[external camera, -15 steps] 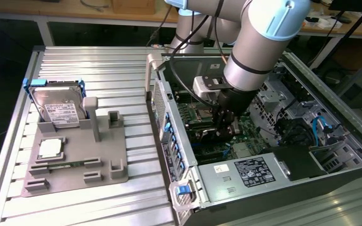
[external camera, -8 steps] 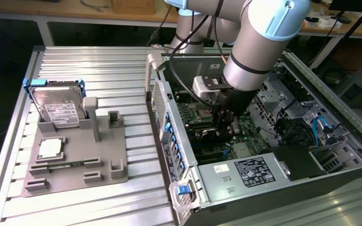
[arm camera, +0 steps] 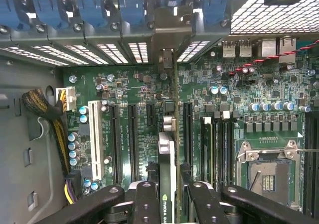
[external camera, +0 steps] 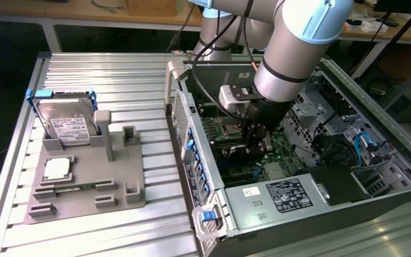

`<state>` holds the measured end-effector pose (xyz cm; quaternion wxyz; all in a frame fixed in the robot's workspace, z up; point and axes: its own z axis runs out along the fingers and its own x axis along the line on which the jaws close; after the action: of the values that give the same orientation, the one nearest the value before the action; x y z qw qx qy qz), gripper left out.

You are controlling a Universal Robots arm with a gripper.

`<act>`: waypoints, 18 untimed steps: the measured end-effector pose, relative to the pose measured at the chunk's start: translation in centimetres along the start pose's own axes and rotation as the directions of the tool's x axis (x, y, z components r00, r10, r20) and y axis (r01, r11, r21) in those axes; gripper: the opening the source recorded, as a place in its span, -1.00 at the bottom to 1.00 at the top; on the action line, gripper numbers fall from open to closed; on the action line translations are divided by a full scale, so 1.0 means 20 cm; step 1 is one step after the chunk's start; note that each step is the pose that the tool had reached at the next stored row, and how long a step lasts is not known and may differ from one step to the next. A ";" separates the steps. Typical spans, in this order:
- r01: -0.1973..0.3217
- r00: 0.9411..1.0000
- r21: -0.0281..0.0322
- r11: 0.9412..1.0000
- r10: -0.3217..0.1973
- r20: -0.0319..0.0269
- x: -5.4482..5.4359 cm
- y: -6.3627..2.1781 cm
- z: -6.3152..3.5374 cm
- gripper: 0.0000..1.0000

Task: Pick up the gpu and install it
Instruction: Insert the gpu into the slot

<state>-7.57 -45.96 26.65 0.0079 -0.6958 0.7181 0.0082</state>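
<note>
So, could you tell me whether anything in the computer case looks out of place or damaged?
Nothing stands out. The gpu is held edge-on and straight in the gripper, parallel to the motherboard slots. The CPU socket is empty but looks intact.

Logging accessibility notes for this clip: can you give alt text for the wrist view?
The gripper clamps the gpu between its jaws, edge-on over a green motherboard, parallel to the expansion slots. Blue latches line the case's rear beyond.
</note>
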 end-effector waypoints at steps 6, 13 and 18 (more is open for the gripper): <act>0.000 1.000 0.000 1.000 0.000 0.000 0.00 0.010 0.009 -0.46; 0.000 1.000 0.000 1.000 0.000 0.000 0.00 0.014 0.026 -0.46; 0.000 1.000 0.000 1.000 0.000 -0.001 0.00 0.014 0.045 -0.46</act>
<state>-7.85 -45.97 25.75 0.0076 -0.6959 0.7181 0.0081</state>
